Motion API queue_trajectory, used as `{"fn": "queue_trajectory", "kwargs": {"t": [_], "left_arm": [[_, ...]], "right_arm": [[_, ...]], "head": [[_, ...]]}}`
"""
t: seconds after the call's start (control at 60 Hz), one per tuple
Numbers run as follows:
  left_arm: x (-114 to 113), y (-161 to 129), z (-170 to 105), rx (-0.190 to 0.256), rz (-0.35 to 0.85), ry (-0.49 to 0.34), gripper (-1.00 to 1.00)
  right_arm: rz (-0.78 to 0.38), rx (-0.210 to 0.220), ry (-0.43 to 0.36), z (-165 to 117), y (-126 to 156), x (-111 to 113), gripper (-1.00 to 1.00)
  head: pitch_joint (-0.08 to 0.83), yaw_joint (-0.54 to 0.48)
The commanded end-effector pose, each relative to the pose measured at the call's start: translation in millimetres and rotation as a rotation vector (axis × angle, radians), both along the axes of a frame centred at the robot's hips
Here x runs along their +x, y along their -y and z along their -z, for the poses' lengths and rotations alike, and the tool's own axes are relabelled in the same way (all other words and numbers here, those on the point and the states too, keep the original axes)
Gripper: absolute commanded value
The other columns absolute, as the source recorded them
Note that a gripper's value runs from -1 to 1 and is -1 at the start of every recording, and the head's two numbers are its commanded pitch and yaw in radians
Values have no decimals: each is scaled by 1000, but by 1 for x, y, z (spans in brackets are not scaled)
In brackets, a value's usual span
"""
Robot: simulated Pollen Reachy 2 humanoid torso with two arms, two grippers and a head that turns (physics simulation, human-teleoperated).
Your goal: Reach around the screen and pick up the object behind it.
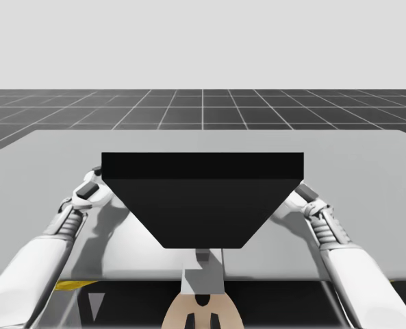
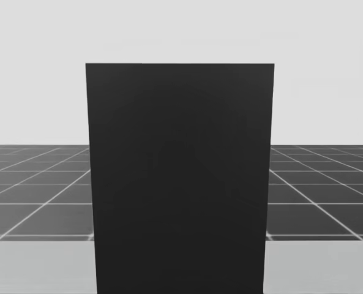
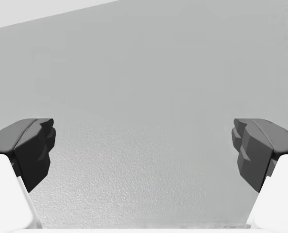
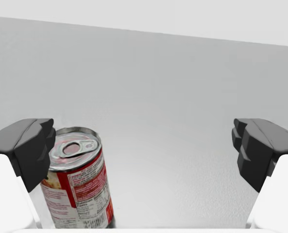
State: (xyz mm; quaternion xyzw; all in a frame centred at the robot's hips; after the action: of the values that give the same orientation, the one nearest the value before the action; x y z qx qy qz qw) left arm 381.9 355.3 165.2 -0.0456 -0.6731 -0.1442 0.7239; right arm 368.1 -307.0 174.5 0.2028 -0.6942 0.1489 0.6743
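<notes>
Right end effector (image 4: 144, 153), fully released, is framing the upright red-and-white metal can (image 4: 78, 187) off-centre, risking tipping it when closing.

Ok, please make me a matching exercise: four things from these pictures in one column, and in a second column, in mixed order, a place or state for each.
Things:
1. black screen
2. red can
3. left gripper
4. right gripper

Places or states:
A. open, with the red can close to one finger
B. open, with bare table ahead of it
C. stands upright, silver pull-tab top showing
D. stands on the table between my two arms

Pairs: 1-D, 2-C, 3-B, 4-A
</notes>
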Motion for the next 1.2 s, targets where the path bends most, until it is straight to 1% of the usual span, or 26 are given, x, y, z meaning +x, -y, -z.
{"fn": "queue_trajectory", "kwargs": {"t": [0.017, 0.033, 0.05, 0.1, 0.133, 0.167, 0.183, 0.217, 0.233, 0.25, 0.283, 0.3, 0.317, 0.35, 0.467, 0.533, 0.667, 0.75, 0.85, 0.883, 0.917, 0.95, 1.083, 1.133, 1.183, 1.2], "left_arm": [[-31, -4, 10, 39, 244, -79, -1000], [-33, -4, 10, 42, 260, -81, -1000], [-39, -2, 12, 48, 319, -89, -1000], [-45, 1, 13, 69, 374, -88, -1000], [-52, 5, 13, 73, 441, -93, -1000], [-56, 8, 14, 81, 490, -99, -1000], [-62, 13, 13, 98, 545, -94, -1000], [-66, 17, 13, 99, 581, -94, -1000], [-71, 21, 12, 107, 630, -97, -1000], [-75, 25, 11, 121, 675, -91, -1000], [-79, 30, 9, 124, 714, -95, -1000], [-83, 35, 7, 134, 752, -94, -1000], [-86, 39, 6, 157, 776, -88, -1000], [-90, 45, 3, 181, 802, -82, -1000], [-96, 64, -2, 219, 885, -75, -1000], [-94, 69, -1, 232, 892, -75, -1000], [-85, 72, 9, 227, 886, -91, -1000], [-81, 73, 13, 219, 883, -95, -1000], [-79, 74, 16, 220, 883, -99, -1000], [-79, 74, 17, 220, 883, -100, -1000], [-78, 74, 17, 221, 883, -100, -1000], [-78, 74, 18, 219, 884, -101, -1000], [-77, 74, 20, 215, 883, -103, -1000], [-77, 75, 21, 218, 883, -105, -1000], [-77, 75, 21, 218, 883, -105, -1000], [-77, 75, 21, 218, 883, -106, -1000]], "right_arm": [[-243, -7, -7, 15, -19, -18, -1000], [-260, -10, -4, 15, -21, -20, -1000], [-308, -9, -5, 16, -26, -24, -1000], [-337, -12, 7, 17, -31, -27, -1000], [-379, -10, 4, 19, -37, -30, -1000], [-395, -20, 12, 20, -39, -32, -1000], [-415, -31, 25, 23, -44, -34, -1000], [-431, -34, 27, 24, -46, -36, -1000], [-451, -33, 23, 25, -48, -37, -1000], [-454, -43, 30, 26, -50, -39, -1000], [-454, -48, 44, 28, -52, -40, -1000], [-454, -54, 46, 29, -53, -41, -1000], [-439, -63, 42, 29, -53, -41, -1000], [-419, -70, 51, 29, -52, -41, -1000], [-316, -66, 75, 29, -43, -42, -1000], [-274, -63, 95, 28, -36, -42, -1000], [-211, -68, 132, 25, -29, -48, -1000], [-195, -57, 121, 25, -28, -46, -1000], [-163, -45, 102, 29, -25, -33, -1000], [-162, -21, 80, 30, -24, -27, -1000], [-156, -26, 85, 30, -24, -24, -1000], [-158, -13, 69, 31, -23, -18, -1000], [-152, -25, 47, 38, -25, 1, -1000], [-172, -11, 35, 41, -29, 8, -1000], [-186, -30, 29, 46, -34, 16, -1000], [-191, -29, 24, 47, -35, 17, -1000]], "head": [[-7, -6], [-6, -6], [-3, -6], [0, -6], [5, -6], [8, -7], [10, -9], [12, -11], [15, -13], [17, -15], [21, -17], [24, -19], [26, -21], [30, -23], [47, -49], [54, -75], [68, -114], [77, -126], [85, -138], [89, -144], [92, -148], [97, -153], [107, -162], [110, -160], [112, -158], [112, -158]]}}
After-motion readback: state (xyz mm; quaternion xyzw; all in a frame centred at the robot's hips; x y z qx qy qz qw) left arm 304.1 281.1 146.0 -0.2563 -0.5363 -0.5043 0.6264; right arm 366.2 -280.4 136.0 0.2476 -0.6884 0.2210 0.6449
